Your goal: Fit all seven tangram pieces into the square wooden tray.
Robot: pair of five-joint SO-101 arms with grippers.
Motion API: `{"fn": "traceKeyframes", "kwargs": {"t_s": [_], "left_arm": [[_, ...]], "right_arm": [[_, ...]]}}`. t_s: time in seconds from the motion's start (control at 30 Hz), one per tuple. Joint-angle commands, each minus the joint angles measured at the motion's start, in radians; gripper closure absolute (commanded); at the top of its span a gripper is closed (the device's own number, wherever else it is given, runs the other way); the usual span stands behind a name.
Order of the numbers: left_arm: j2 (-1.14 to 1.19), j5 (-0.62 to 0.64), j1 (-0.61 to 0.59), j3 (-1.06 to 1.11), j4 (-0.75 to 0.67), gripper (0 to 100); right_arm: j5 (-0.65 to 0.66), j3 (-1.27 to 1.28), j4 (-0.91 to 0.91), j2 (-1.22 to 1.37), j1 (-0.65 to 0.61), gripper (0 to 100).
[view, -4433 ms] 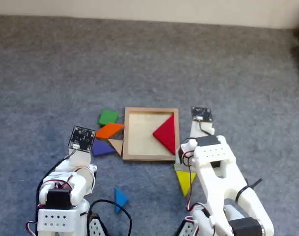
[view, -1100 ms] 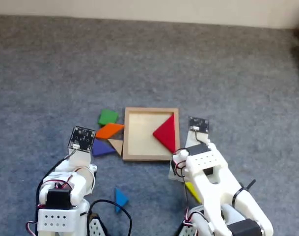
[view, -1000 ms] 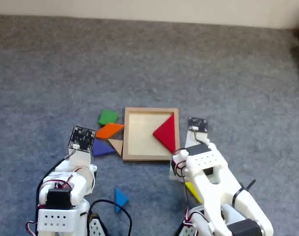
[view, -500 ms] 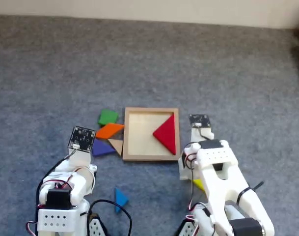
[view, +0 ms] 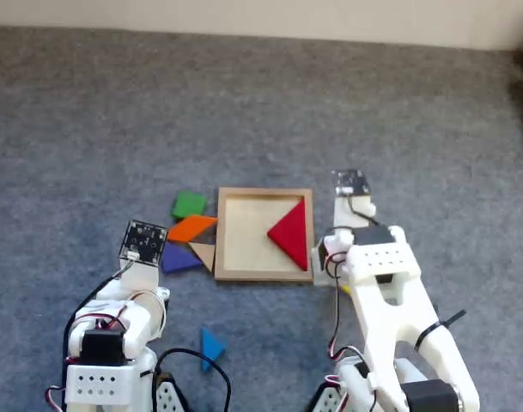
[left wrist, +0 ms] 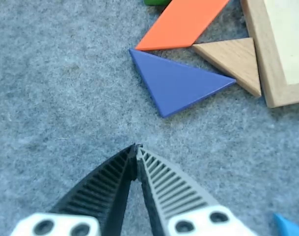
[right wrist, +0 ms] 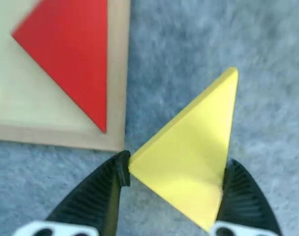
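right gripper (right wrist: 176,169) grips yellow triangle (right wrist: 192,153) — just beside wooden tray (right wrist: 117,73)

The left gripper (left wrist: 137,150) hangs over grey felt-like carpet (left wrist: 56,83), its black and grey ribbed fingers pressed tip to tip with nothing between them. Beyond the tips, well apart from them, lies a dark blue flat triangle (left wrist: 181,83). An orange parallelogram (left wrist: 186,20) lies just beside it, and a small plain-wood triangle (left wrist: 232,60) rests against the rim of the square wooden tray (left wrist: 263,49). A green sliver (left wrist: 156,2) shows at the edge, its shape unclear. A light blue corner (left wrist: 288,227), perhaps another piece, lies near the gripper.
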Motion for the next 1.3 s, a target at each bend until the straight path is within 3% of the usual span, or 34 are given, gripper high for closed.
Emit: {"fn": "traceKeyframes", "kwargs": {"t_s": [0.0, 0.13, 1.0, 1.27], "left_arm": [[-0.019, -0.008, 0.012, 0.022, 0.003, 99], [-0.019, -0.008, 0.012, 0.022, 0.003, 99], [-0.019, -0.008, 0.012, 0.022, 0.003, 99], [-0.019, -0.008, 0.012, 0.022, 0.003, 99]], "right_arm": [[0.012, -0.116, -0.001, -0.012, -0.035, 80.0], [0.028, -0.142, -0.005, -0.012, -0.096, 80.0], [0.526, -0.157, -0.249, -0.008, -0.354, 80.0], [0.611, -0.323, -0.245, 0.199, -0.384, 80.0]]}}
